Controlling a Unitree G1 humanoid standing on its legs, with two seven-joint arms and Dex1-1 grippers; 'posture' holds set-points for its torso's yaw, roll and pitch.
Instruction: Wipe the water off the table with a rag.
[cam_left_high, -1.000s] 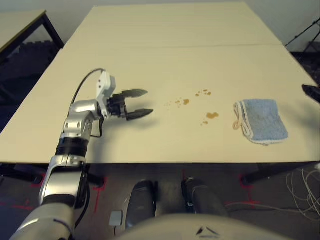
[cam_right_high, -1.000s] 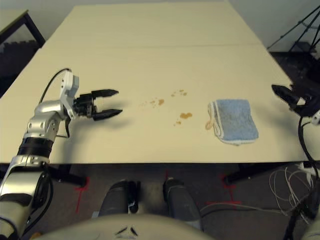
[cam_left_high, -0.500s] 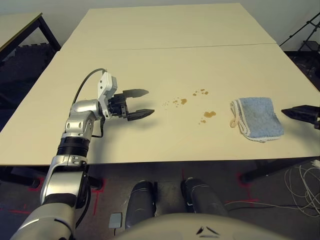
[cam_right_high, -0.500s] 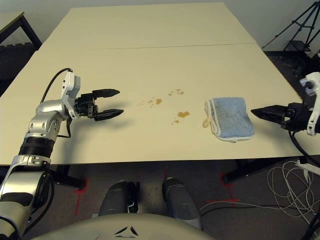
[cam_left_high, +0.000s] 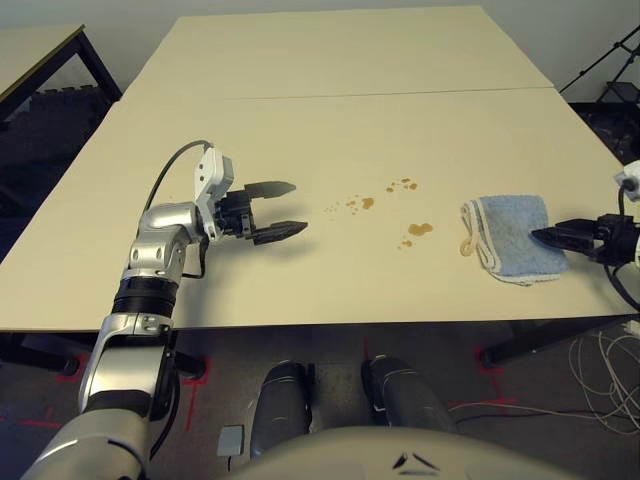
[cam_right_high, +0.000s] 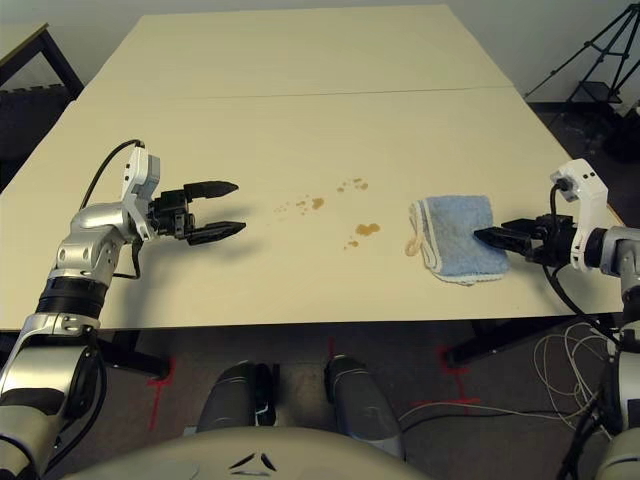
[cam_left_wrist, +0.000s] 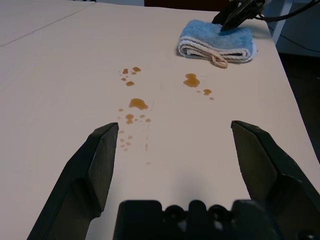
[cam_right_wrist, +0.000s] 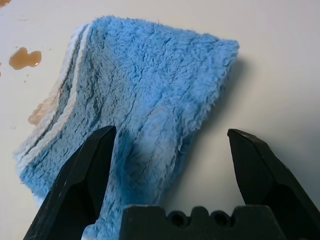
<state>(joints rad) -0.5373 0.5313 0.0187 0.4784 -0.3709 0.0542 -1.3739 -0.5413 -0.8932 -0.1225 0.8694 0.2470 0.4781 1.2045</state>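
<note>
Right gripper (cam_right_high: 495, 238), fingers spread wide, reaches over the rag's outer edge.
Closing too high or too near the rim could pinch only the top fold, so the rag (cam_right_high: 458, 236) unfurls or drags. It lies flat on the table (cam_right_high: 300, 120), right of the water (cam_right_high: 340, 208); the left gripper (cam_right_high: 228, 208) hovers parted, well apart.

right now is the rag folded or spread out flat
Folded. The rag lies on the table with stacked whitish layers showing along the edge nearest the water; the right wrist view shows those layers too.
</note>
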